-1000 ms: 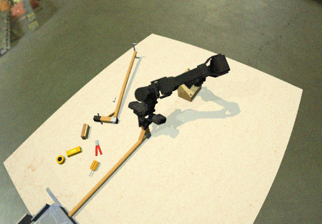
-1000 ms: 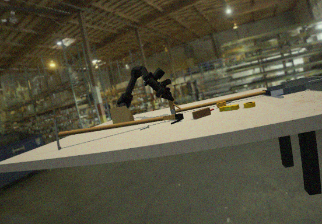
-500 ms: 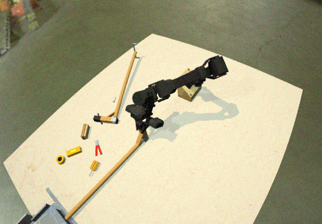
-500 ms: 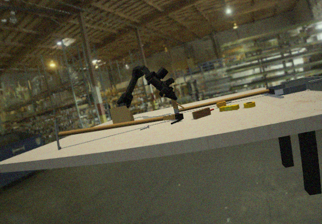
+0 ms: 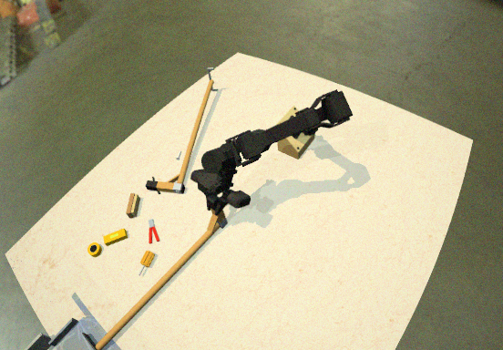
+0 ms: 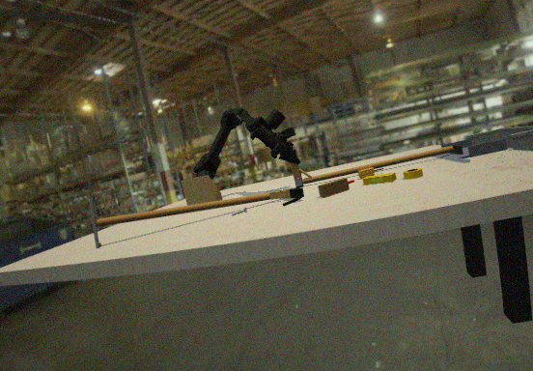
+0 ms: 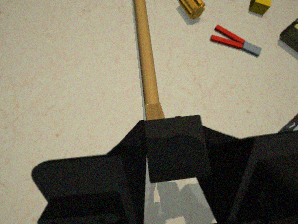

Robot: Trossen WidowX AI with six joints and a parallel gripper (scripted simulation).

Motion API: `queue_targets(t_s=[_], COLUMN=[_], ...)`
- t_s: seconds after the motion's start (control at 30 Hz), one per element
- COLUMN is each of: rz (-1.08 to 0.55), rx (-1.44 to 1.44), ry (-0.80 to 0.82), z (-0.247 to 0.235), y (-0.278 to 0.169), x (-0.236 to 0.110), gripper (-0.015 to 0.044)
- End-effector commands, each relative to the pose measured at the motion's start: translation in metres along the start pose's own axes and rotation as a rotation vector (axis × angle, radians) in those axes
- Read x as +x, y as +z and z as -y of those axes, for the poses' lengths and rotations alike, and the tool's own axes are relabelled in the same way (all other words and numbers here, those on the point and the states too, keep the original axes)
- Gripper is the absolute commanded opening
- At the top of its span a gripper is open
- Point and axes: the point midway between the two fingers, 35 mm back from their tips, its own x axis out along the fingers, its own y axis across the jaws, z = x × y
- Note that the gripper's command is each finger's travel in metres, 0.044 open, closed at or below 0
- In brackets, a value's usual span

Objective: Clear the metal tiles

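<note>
My gripper (image 5: 219, 213) (image 6: 294, 168) (image 7: 159, 123) is shut on the handle end of the long scraper (image 5: 159, 284) (image 6: 386, 162) (image 7: 145, 60), a long wooden pole. The pole runs from my fingers low over the table to the grey steel bench plate (image 5: 84, 324) (image 6: 488, 143) at the table's near-left corner. Its far end lies over the plate at the frame edge. A dark part that may be the catch box (image 5: 42, 341) shows beyond the plate. I cannot make out any metal tiles.
A second long wooden tool (image 5: 194, 127) (image 6: 193, 207) lies left of the arm. A wooden block (image 5: 132, 204) (image 6: 333, 187), yellow bar (image 5: 115, 236), yellow ring (image 5: 94, 249), red pliers (image 5: 153, 231) (image 7: 235, 40) and orange plug (image 5: 147, 260) lie left of the scraper. The arm's wooden base (image 5: 296, 146) stands mid-table.
</note>
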Motion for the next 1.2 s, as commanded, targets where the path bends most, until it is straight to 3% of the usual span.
queue_targets(t_s=[0.0,1.17], rz=[0.009,0.011], rx=[-0.004,-0.007], ry=[0.0,0.001], z=[-0.001,-0.002], y=[0.007,0.055], x=[0.002,0.034], gripper=[0.0,0.0])
